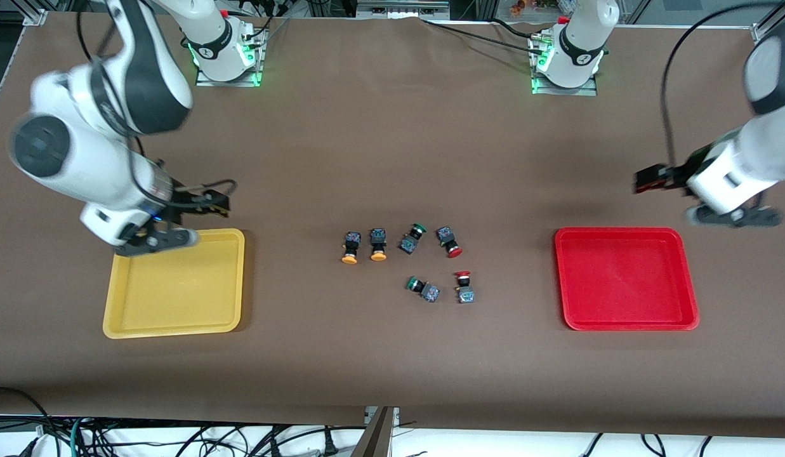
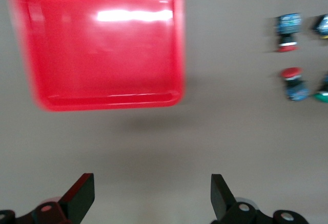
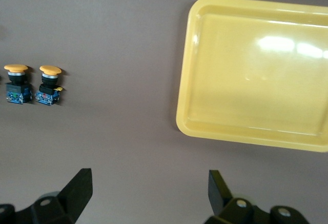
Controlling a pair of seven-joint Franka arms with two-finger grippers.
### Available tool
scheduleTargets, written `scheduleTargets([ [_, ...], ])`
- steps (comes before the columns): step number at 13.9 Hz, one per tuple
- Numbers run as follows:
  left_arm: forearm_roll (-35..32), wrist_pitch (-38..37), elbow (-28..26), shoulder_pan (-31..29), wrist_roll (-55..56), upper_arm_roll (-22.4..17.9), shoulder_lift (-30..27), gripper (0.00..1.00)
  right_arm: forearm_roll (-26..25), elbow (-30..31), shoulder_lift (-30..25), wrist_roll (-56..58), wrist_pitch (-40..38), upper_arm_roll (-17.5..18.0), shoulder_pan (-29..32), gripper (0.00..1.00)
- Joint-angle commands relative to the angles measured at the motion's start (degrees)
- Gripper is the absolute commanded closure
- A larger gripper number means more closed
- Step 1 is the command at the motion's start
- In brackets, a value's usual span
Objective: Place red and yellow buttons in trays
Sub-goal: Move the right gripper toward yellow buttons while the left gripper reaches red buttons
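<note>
A brown table [image 1: 392,158] holds two trays and a cluster of six small push-button switches.

Nearest the front camera, the yellow tray [image 1: 176,320] lies toward the right arm's end of the table, and the red tray [image 1: 627,320] lies toward the left arm's end. Both trays hold nothing.

Between the trays, at the middle of the table, sit the switches in two rows. The nearer row has a green-capped switch [image 1: 422,287] and, just beside it, a red button [image 1: 464,287] lying with its cap pointing away from the camera. The farther row has four: two yellow buttons, one [image 1: 351,247] beside the other [image 1: 378,245], with caps toward the camera; then a second green-capped switch [image 1: 412,238]; then the second red button [image 1: 449,242], tilted, toward the left arm's end.

Farther back, the right gripper [image 1: 176,222] hangs over the table at the farther edge of the yellow tray, its jaws spread wide and holding nothing. The left gripper [image 1: 700,200] hangs over bare table just past the farther corner of the red tray, jaws also spread wide and holding nothing.

The two arm bases stand along the farthest edge.
</note>
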State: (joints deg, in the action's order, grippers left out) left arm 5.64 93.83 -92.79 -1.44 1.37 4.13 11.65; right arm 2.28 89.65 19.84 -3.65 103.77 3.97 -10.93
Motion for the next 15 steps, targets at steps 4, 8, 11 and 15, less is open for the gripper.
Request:
scheduleTargets([
  [4, 6.8, 23.0, 2.2, 7.2, 5.3, 0.0, 17.2, 0.00, 1.1, -2.1, 8.3, -0.3, 5.7, 0.1, -4.2, 0.00],
  [8, 2.1, 36.0, 3.5, 13.4, 10.8, -0.2, 24.1, 0.00, 1.1, -2.3, 13.5, -13.6, 12.5, 0.5, -10.7, 0.00],
  [11, -0.6, 37.6, 10.5, 18.3, 21.5, -0.4, 30.2, 0.00, 1.1, -2.4, 20.0, -23.0, 24.7, 0.6, -16.0, 0.00],
  [15, -6.7, 39.0, 15.0, 26.3, 32.9, -5.1, 36.1, 0.00, 1.1, -2.6, 25.1, -32.7, 32.1, 0.7, -20.8, 0.01],
])
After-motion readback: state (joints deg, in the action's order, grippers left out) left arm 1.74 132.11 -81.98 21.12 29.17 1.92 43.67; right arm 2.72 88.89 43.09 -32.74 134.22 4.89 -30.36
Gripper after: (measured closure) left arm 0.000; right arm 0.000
